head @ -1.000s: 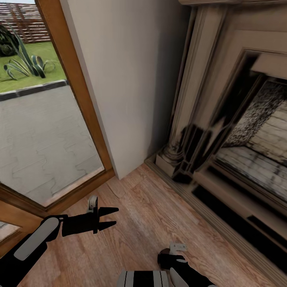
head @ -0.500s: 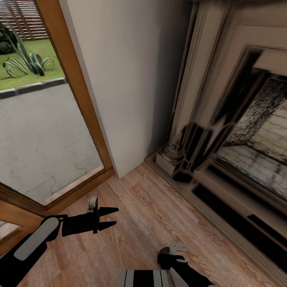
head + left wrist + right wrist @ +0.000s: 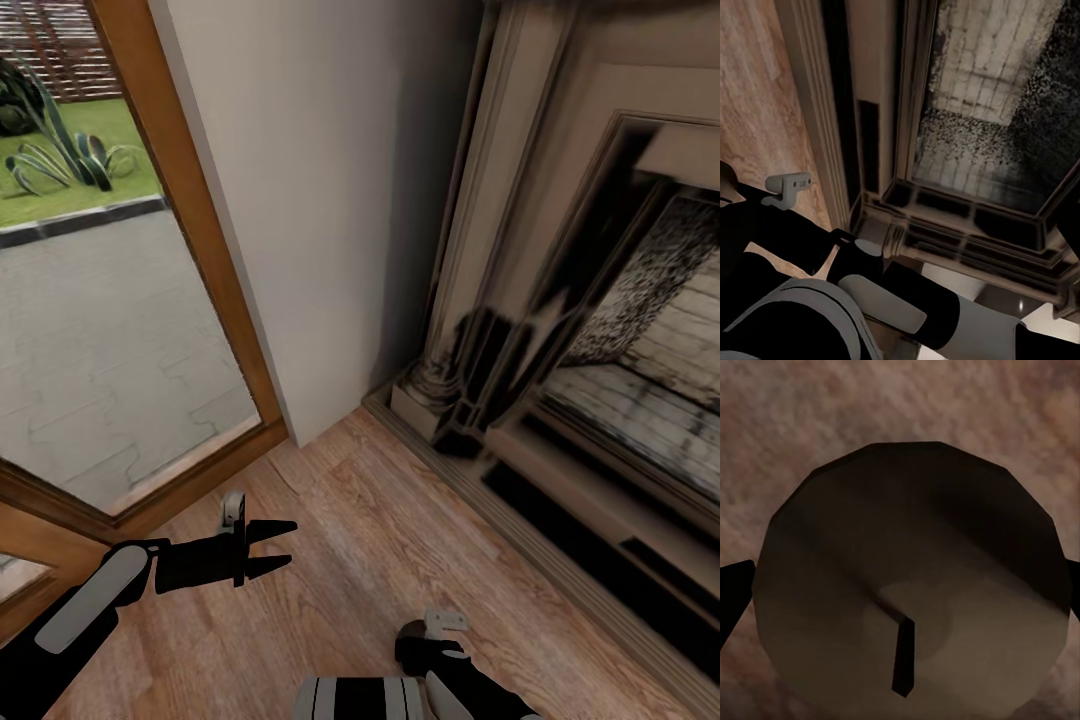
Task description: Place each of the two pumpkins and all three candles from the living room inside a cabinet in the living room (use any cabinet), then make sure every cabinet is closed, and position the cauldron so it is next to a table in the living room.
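In the right wrist view a grey-beige candle (image 3: 907, 585) with a short dark wick sits end-on between the two dark fingertips of my right gripper (image 3: 900, 592), which is shut on it above the wooden floor. In the head view that arm's wrist (image 3: 432, 640) points down at the lower edge, and the candle is partly visible beside it. My left gripper (image 3: 280, 543) hovers over the floor at lower left, open with nothing between its fingers. Pumpkins, cabinet, cauldron and table are out of view.
A stone fireplace (image 3: 600, 330) with a dark, sooty opening fills the right side, with its low hearth step (image 3: 600, 540) along the floor. A wood-framed glass door (image 3: 100, 300) stands at the left, with a plain wall (image 3: 320, 200) between them. Wooden floor (image 3: 380, 540) lies ahead.
The whole head view has shifted very slightly, so the camera moved a little. Both arms hold the same pose.
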Robot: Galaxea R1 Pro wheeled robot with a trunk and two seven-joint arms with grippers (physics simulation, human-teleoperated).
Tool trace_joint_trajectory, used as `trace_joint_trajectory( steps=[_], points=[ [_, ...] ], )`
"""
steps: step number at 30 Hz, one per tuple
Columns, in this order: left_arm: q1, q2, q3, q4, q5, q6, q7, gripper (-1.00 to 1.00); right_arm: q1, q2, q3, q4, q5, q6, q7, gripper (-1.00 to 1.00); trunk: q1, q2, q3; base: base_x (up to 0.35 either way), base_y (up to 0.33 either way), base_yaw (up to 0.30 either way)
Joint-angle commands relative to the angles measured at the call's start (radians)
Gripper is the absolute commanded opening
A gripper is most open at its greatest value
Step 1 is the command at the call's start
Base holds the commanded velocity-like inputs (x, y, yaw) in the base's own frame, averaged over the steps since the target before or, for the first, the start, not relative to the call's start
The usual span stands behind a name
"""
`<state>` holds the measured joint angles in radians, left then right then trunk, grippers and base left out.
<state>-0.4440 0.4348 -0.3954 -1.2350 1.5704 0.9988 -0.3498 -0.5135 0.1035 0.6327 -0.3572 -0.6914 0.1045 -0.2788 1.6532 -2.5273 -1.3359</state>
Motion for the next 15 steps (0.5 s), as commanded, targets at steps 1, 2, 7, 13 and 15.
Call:
trace_joint_trajectory(
  steps=[1, 2, 7, 13, 15],
  points=[
    [-0.001, 0.001, -0.002, 0.001, -0.006, 0.0, -0.009, 1.0, 0.0, -0.001, 0.008, -0.002, -0.01, 0.004, -0.008, -1.0, 0.0, 0.0, -0.001, 0.0, 0.0, 0.0],
    [-0.001, 0.001, -0.002, 0.001, -0.006, 0.0, -0.009, 1.0, 0.0, -0.001, 0.008, -0.002, -0.01, 0.004, -0.008, -1.0, 0.0, 0.0, -0.001, 0.0, 0.0, 0.0],
    [-0.001, 0.001, -0.002, 0.003, -0.006, 0.0, -0.009, 1.0, 0.0, -0.001, 0.008, -0.002, -0.01, 0.004, -0.008, -1.0, 0.0, 0.0, -0.001, 0.0, 0.0, 0.0],
    [-0.001, 0.001, -0.002, 0.003, -0.006, 0.0, -0.009, 1.0, 0.0, -0.001, 0.008, -0.002, -0.01, 0.004, -0.008, -1.0, 0.0, 0.0, -0.001, 0.0, 0.0, 0.0],
    [-0.001, 0.0, -0.002, 0.003, -0.006, 0.0, -0.009, 1.0, 0.0, -0.001, 0.008, -0.002, -0.01, 0.004, -0.008, -1.0, 0.0, 0.0, -0.001, 0.0, 0.0, 0.0]
  ],
)
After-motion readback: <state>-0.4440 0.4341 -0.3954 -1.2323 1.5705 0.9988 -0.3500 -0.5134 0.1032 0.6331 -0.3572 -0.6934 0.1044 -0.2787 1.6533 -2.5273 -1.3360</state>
